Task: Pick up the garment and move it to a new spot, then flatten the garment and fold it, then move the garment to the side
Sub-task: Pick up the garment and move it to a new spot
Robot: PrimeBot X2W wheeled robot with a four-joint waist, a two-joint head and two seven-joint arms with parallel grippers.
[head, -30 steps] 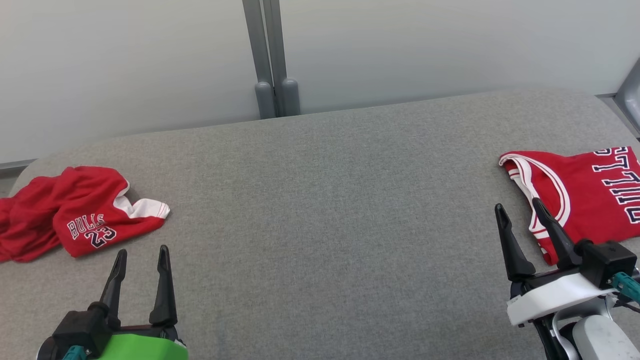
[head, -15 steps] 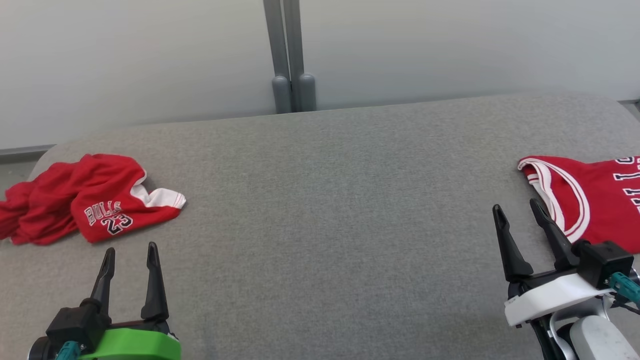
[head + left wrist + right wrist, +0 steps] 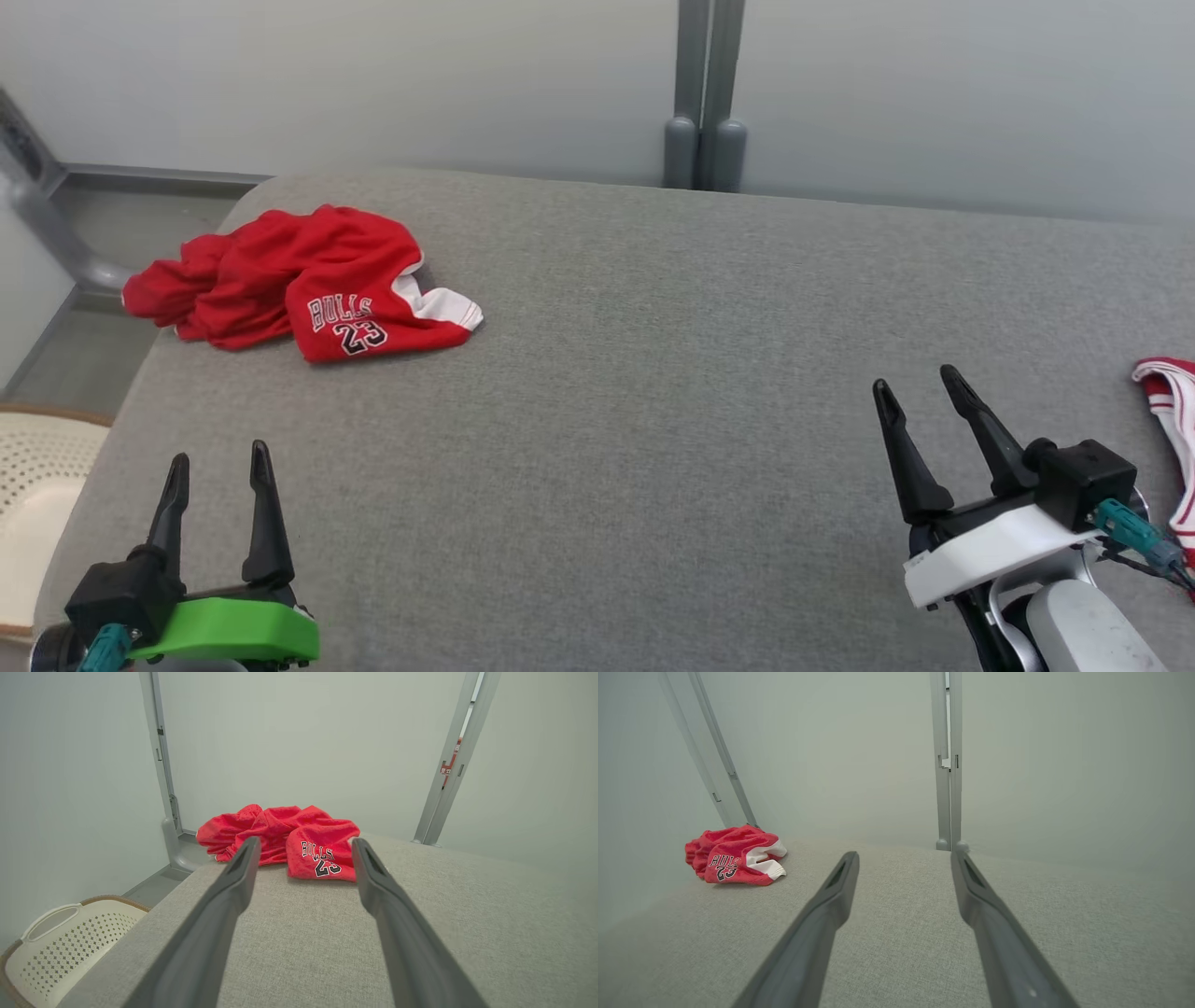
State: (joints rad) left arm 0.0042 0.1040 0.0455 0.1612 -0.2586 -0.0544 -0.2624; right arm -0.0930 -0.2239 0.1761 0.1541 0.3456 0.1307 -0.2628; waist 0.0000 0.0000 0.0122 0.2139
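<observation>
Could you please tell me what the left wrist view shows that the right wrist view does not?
Left wrist view, not the right: the white perforated laundry basket by the grey padded surface, and the open left gripper. Right wrist view, not the left: the open right gripper and the white side panel of the red Bulls shorts. Both: those crumpled shorts, the padded surface and the pale wall.

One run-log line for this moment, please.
left gripper: open, empty | right gripper: open, empty | red shorts: crumpled on grey surface, ungrasped
</observation>
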